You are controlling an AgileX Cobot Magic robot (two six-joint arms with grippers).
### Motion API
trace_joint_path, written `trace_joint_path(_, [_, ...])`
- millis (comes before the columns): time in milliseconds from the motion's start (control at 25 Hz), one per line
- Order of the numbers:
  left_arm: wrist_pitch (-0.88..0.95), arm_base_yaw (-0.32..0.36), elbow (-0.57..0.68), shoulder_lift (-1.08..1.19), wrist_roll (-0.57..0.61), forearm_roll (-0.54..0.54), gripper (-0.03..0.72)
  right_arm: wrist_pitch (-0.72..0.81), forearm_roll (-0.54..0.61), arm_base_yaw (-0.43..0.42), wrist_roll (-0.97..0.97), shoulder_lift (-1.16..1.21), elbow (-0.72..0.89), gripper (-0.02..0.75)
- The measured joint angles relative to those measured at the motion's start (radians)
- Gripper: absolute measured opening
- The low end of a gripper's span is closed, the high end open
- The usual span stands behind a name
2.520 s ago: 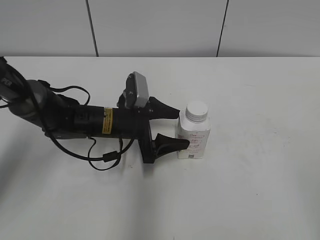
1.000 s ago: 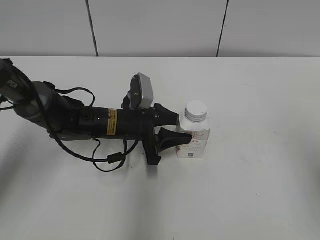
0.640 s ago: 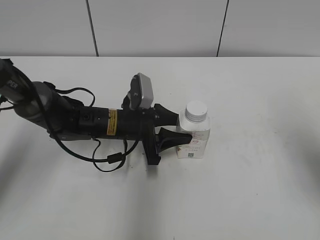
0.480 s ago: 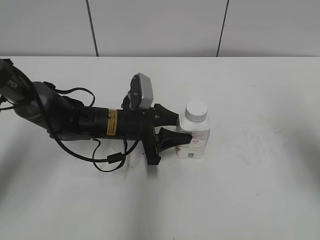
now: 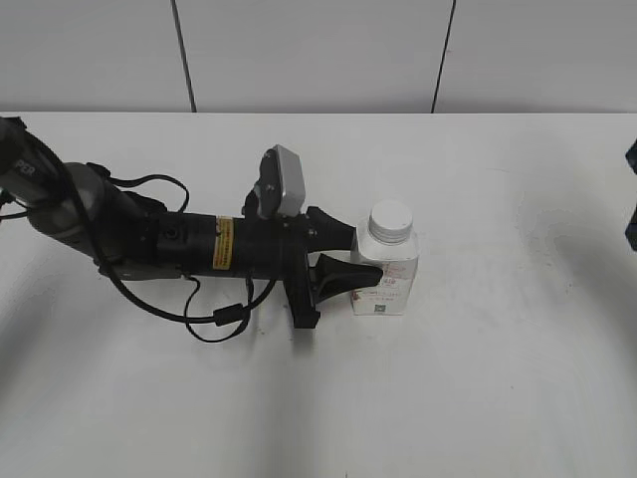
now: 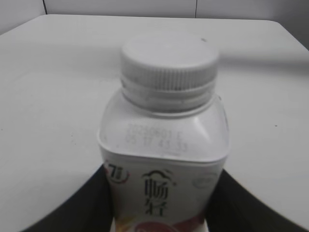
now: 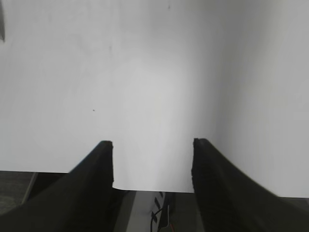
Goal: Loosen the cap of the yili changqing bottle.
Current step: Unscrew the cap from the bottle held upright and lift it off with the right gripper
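Observation:
The yili changqing bottle (image 5: 386, 277) stands upright on the white table, white with pink-red print and a dark code square. Its ribbed white cap (image 5: 390, 221) sits on the neck. My left gripper (image 5: 364, 257) reaches in from the left and is shut on the bottle's body, one finger on each side. In the left wrist view the bottle (image 6: 164, 145) fills the middle with the cap (image 6: 168, 63) on top, between the black fingers of the left gripper (image 6: 161, 212). My right gripper (image 7: 153, 145) is open and empty over the table's edge.
The white table (image 5: 498, 378) has a grey panelled wall behind it. The left arm's cables (image 5: 214, 314) loop on the table below the arm. A dark bit of the right arm (image 5: 631, 199) shows at the right edge.
The left gripper's fingers have closed from open beside the bottle onto its body. In the last half second the dark right arm part has appeared at the right edge.

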Motion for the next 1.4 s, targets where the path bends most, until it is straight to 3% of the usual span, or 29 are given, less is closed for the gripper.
trace_joint_path(480, [0.000, 0.000, 0.000, 0.000, 0.000, 0.000, 0.342, 0.024, 0.063, 0.021, -0.007, 0.197, -0.198, 0.419])
trace_joint_path(1000, [0.009, 0.000, 0.000, 0.000, 0.000, 0.001, 0.341, 0.029, 0.018, 0.342, 0.112, 0.285, -0.409, 0.419])
trace_joint_path(1400, [0.010, 0.000, 0.000, 0.000, 0.000, 0.001, 0.340, 0.032, 0.018, 0.492, 0.151, 0.372, -0.498, 0.419])
